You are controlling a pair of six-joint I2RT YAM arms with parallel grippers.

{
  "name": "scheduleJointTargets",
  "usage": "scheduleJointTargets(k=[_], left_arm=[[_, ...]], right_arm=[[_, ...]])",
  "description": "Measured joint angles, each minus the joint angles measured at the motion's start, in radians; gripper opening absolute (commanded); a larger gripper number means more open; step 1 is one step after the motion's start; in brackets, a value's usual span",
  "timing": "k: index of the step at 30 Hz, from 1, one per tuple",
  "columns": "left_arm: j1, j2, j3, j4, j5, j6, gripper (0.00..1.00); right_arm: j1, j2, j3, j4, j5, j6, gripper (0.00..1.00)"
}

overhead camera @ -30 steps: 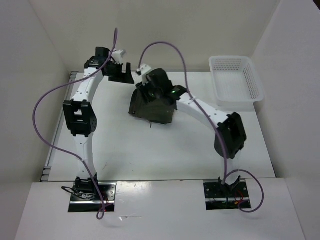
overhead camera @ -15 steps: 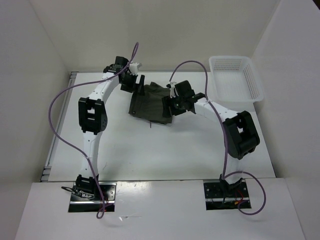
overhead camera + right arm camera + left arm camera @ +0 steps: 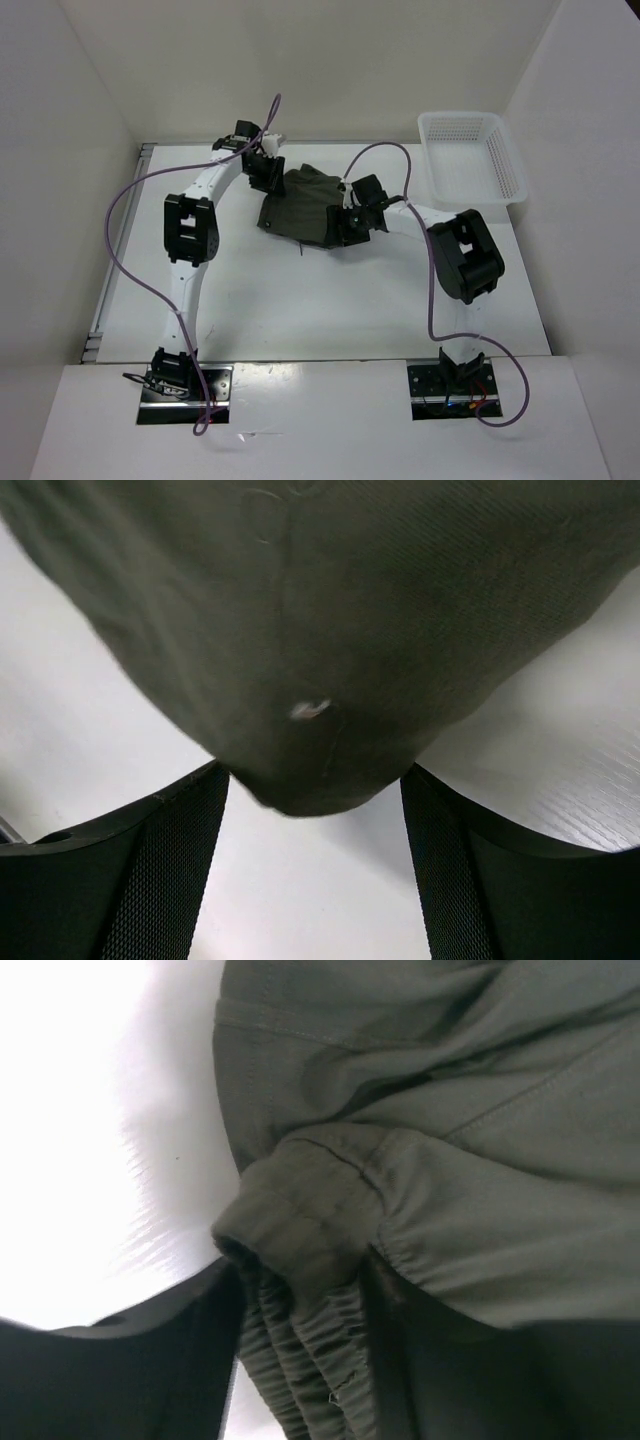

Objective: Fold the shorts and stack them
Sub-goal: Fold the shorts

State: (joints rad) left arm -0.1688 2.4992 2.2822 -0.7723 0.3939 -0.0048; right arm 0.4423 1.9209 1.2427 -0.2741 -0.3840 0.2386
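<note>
**Q:** At the middle of the smooth white table, what is the article and what condition is it in?

**A:** It is the shorts, made of soft, matte, dark olive-green cloth. They lie in a wrinkled, roughly four-sided bundle with stitched seams across the panels. The elastic waistband is gathered into fine ribs. A rigid white plastic mesh basket with perforated walls stands well apart at the far right corner.

**Q:** What is the state of each set of jaws?

**A:** The left gripper is at the far-left edge of the shorts. In its wrist view the ribbed waistband fills the gap between the dark fingers, and the jaws are closing on that cloth. The right gripper is at the near-right edge. Its weave-textured fingers stand wide apart with a rounded cloth corner lying loosely between them, so the jaws are released.

**Q:** What has changed over the last second?

**A:** The left arm was raised beside the far-left edge of the cloth, and has now come down to the waistband. The right arm had been covering the bundle and has drawn back toward the right edge. More of the shorts' top surface is now exposed. The purple cables have shifted with the arms.
</note>
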Motion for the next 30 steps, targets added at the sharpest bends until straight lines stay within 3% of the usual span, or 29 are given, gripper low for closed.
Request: scheduleJointTargets(k=[2,3,9,10,13,19,25,30], left_arm=[[0.0,0.0,0.0,-0.001,0.013,0.0,0.42],[0.0,0.0,0.0,0.0,0.022,0.003,0.34],[0.003,-0.019,0.001,-0.007,0.061,0.001,0.13],[0.003,-0.029,0.001,-0.01,0.067,0.003,0.13],[0.003,-0.074,-0.003,-0.019,0.092,0.0,0.12],[0.002,-0.143,0.035,-0.031,0.164,0.0,0.13],[-0.013,-0.127,0.196,-0.058,0.187,-0.001,0.16],[-0.037,-0.077,0.238,-0.045,0.124,0.0,0.18]], right_arm=[[0.0,0.021,-0.003,0.009,-0.003,0.007,0.65],[0.0,0.03,-0.005,0.016,-0.013,0.014,0.55],[-0.006,0.043,-0.004,0.039,-0.005,0.013,0.25],[-0.007,0.046,-0.003,0.041,0.0,0.007,0.17],[-0.013,0.049,-0.001,0.042,0.011,-0.018,0.08],[-0.033,0.051,0.014,0.039,0.031,-0.098,0.01],[-0.036,0.064,0.047,0.044,0.04,-0.184,0.03],[-0.037,0.066,0.05,0.038,0.059,-0.224,0.06]])
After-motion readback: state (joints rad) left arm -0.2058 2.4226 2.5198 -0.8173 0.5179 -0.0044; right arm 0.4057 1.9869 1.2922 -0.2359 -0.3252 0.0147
